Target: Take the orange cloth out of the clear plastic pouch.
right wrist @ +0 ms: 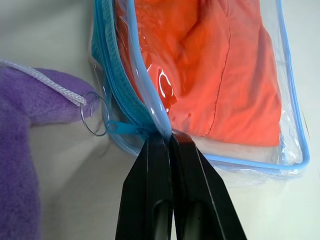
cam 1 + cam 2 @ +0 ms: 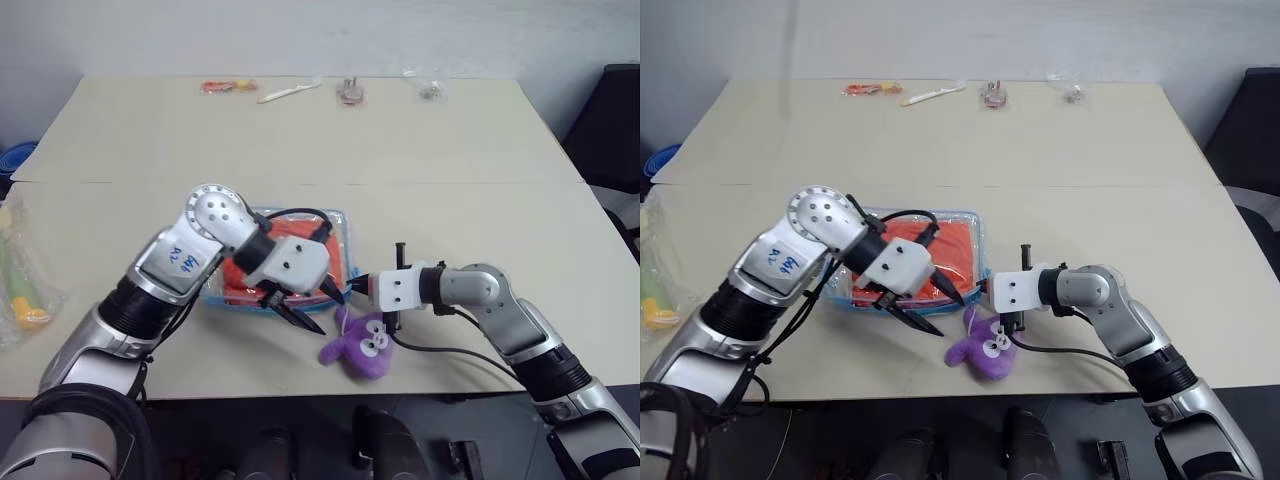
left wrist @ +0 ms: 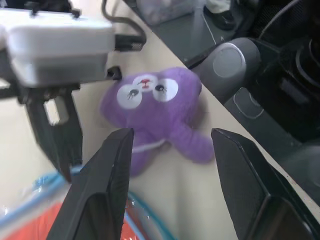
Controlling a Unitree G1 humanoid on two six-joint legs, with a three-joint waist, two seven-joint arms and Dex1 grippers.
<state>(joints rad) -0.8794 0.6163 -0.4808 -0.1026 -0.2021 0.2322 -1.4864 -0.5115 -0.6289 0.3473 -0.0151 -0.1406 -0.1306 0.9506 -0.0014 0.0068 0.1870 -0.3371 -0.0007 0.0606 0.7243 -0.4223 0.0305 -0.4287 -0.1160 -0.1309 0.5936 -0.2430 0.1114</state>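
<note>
Nearest us, by the table's (image 2: 420, 190) near edge, lies the purple plush toy (image 2: 362, 345), its string and ring touching the clear plastic pouch's (image 1: 287, 120) zipper end. We see the pouch flat on the table, a little back from that near edge, with the orange cloth (image 1: 220, 75) inside it. Our left forearm covers much of the pouch in the head views, so only parts of it show there. Our right gripper (image 1: 169, 137) reaches in from the right, pointing left and slightly down, its two black fingers pressed together on the pouch's blue-trimmed mouth just beside the zipper pull. Our left gripper (image 2: 300, 305) hangs over the pouch's near right corner, angled down toward the toy, fingers spread apart and holding nothing. Small items along the table's far edge are too small to identify.
</note>
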